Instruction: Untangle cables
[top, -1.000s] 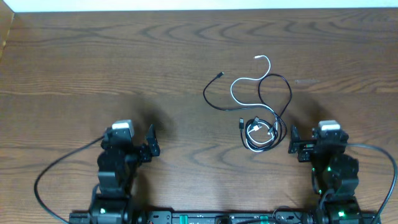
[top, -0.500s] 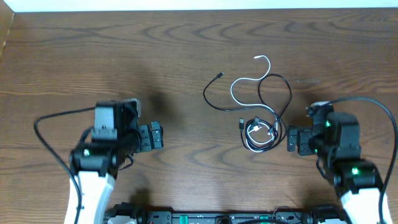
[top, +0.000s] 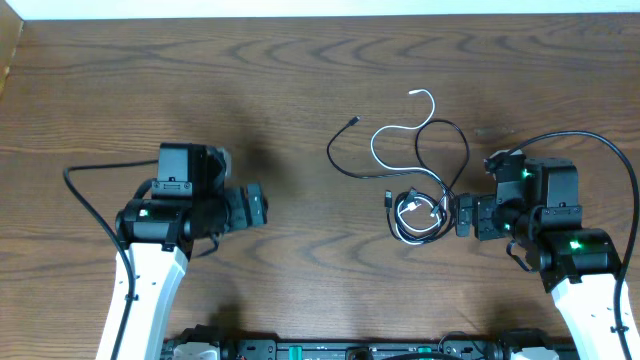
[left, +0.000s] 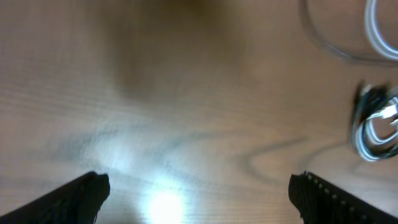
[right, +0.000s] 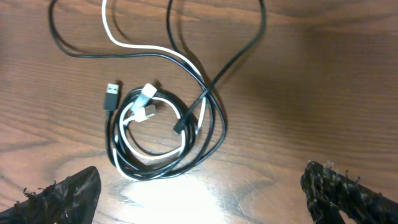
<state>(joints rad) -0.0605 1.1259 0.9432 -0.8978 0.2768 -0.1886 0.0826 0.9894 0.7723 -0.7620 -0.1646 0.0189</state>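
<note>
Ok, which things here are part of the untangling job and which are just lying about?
Job:
- thin black looped cords
- thin white cord, coiled in with them

Not the job:
- thick black wires on the robot arms
- brown wooden table

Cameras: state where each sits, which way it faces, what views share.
Overhead: above the table, looking straight down; left gripper, right gripper and arms show.
Left wrist: on left arm, facing down at wood; own fingertips at bottom corners.
Right wrist: on right arm, facing down at cables; own fingertips likewise.
Shared: all three show the cables.
</note>
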